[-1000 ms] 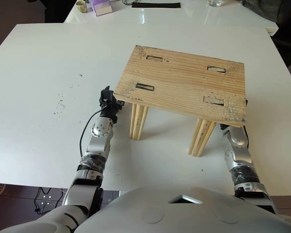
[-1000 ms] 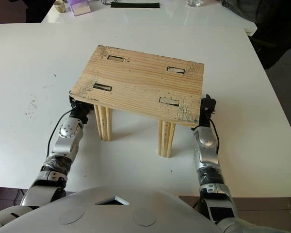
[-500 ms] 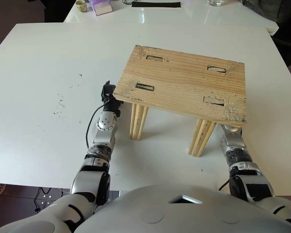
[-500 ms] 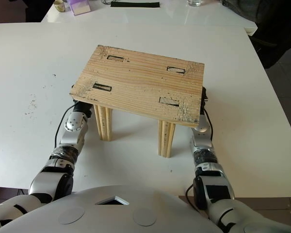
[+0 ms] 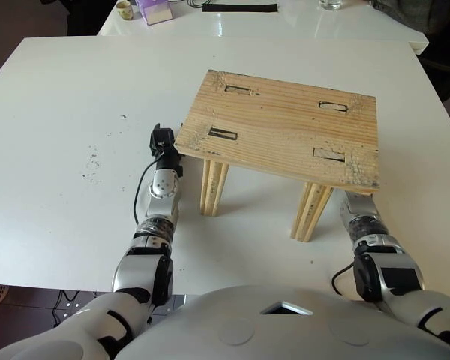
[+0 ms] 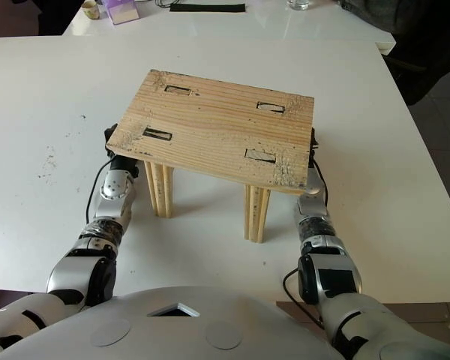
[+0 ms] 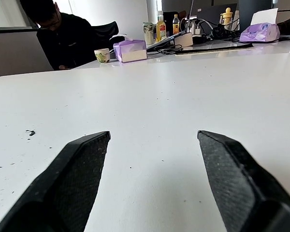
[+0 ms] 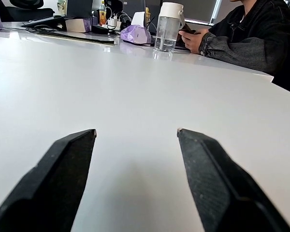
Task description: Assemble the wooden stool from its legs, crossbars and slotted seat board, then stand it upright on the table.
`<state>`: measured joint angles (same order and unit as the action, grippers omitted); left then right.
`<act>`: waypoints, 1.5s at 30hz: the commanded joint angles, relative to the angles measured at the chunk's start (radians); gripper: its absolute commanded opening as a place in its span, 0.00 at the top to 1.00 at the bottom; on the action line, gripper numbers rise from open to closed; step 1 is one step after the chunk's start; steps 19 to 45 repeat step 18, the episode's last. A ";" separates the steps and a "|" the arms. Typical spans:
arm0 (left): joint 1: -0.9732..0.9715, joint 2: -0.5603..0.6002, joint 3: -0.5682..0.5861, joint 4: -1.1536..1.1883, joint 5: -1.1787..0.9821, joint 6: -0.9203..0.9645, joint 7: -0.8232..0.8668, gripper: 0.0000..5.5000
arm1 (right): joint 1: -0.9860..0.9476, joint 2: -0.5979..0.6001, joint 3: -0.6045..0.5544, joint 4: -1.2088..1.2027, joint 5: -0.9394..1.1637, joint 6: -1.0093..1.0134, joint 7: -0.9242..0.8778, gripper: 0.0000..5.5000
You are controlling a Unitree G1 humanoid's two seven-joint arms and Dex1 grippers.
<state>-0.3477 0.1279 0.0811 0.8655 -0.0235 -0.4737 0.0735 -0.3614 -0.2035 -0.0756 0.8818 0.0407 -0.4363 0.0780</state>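
Head and wrist views, stool assembled. The stool [image 5: 277,135] stood upright on the white bench [image 5: 60,112]. Its seat board [image 6: 217,135] was uppermost, with four slots [image 5: 224,135] facing up, and its legs [image 5: 213,187] were planted on the surface.

My left forearm lay low along the bench, stretched forward beside the stool's left side. My left end effector [image 5: 162,139] sat just beside the near left corner of the seat board, apart from the wood. My right forearm ran forward at the stool's right side and passed beneath the near right corner of the seat board. My right end effector [image 6: 312,144] sat at the board's right edge, partly hidden by the overhang.

The head views gave both arms' pose relative to the stool. The wrist views gave the finger spacing. In the left wrist view my left end effector was released, its dark fingers [image 7: 82,164] spread wide with bare bench between them. In the right wrist view my right end effector [image 8: 136,131] was likewise released and grasped nothing.

Beyond the stool, the wrist views also took in a purple tissue box [image 7: 130,50] and a clear bottle [image 8: 167,26] on the far bench. Left of the stool, dark specks [image 5: 91,161] marked the surface.
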 commanded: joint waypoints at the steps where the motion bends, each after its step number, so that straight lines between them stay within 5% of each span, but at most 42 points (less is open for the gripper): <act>1: 0.011 -0.009 0.005 0.087 0.020 0.032 0.029 0.39 | -0.020 0.010 0.003 0.050 -0.014 0.007 0.011 0.44; 45: -0.048 -0.018 0.009 0.161 0.040 0.006 0.060 0.39 | -0.058 0.021 0.005 0.153 -0.074 -0.022 -0.089 0.44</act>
